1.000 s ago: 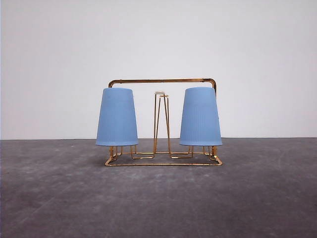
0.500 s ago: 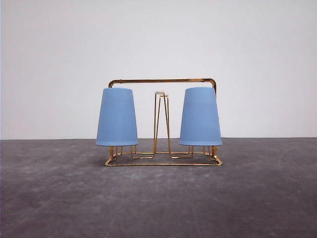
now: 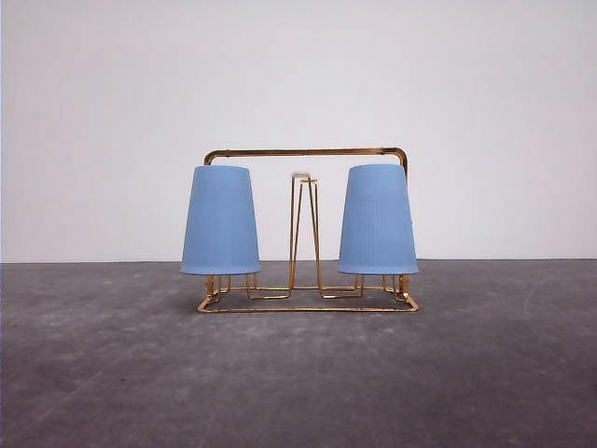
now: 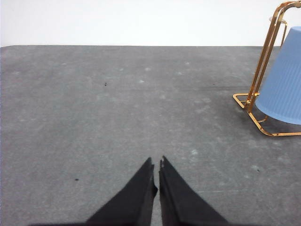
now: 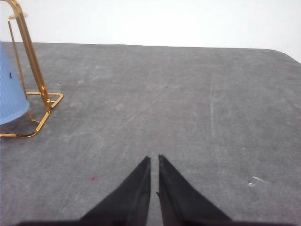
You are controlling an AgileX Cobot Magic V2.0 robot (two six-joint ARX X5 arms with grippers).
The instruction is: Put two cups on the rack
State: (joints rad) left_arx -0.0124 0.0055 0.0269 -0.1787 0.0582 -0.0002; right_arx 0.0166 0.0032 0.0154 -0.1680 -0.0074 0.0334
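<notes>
Now, on my left, the left gripper [image 4: 156, 162] is closed on nothing, low over bare table [image 4: 94, 103], well clear of the rack [image 3: 308, 233]. Moving right, the left cup [image 3: 220, 221] sits upside down over its prong, a bare white-tipped prong stands between, then the right cup [image 3: 377, 220] hangs likewise. My right gripper [image 5: 154, 161] is closed and empty too. I judge both placements done; nothing remains but parking the arms.
</notes>
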